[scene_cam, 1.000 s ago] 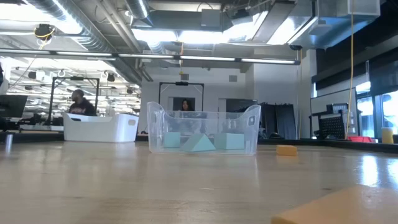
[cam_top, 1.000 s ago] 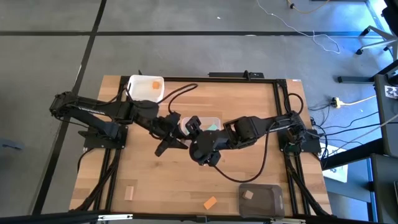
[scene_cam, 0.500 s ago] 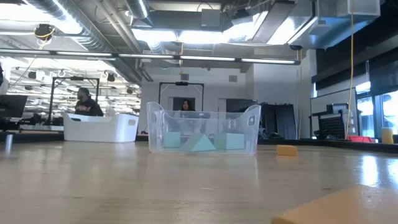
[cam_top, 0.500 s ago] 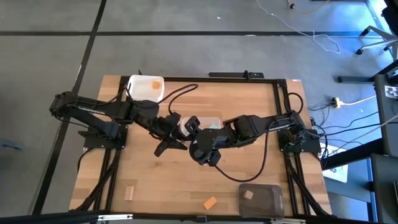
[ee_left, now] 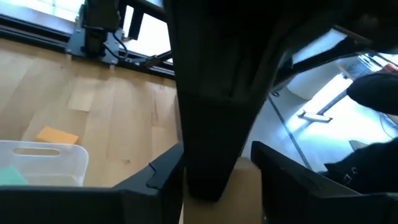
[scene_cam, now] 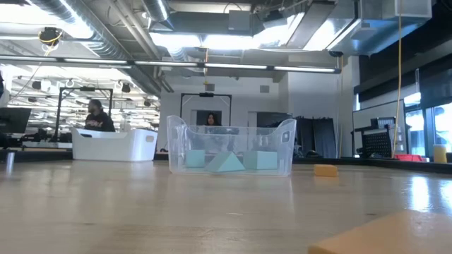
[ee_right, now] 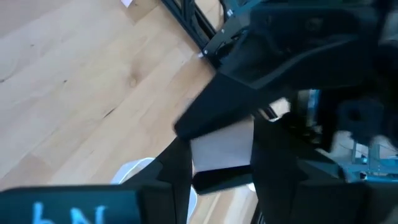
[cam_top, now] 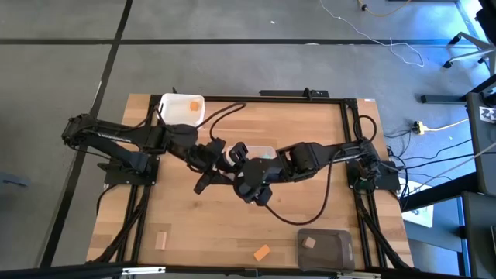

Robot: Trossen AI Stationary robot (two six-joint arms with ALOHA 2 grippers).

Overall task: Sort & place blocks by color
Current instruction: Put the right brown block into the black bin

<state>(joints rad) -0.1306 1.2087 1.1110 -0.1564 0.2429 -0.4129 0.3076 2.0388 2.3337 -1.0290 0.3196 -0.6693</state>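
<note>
1. The right gripper [cam_top: 239,159] had edged left to meet the left gripper [cam_top: 219,159] over mid-table, beside the clear tub [cam_top: 267,149].
2. The right fingers stood part-closed, pinching a tan block [ee_right: 221,149]. Whether the left gripper also held it, I could not tell.
3. This looked like a handover, probably bound for the grey tub [cam_top: 325,249], near right.

Three tubs and two distant people

We see a white tub [cam_top: 183,109], a clear tub [scene_cam: 229,146], a dark grey tub [cam_top: 324,248], and two people [scene_cam: 94,116] behind.
</note>
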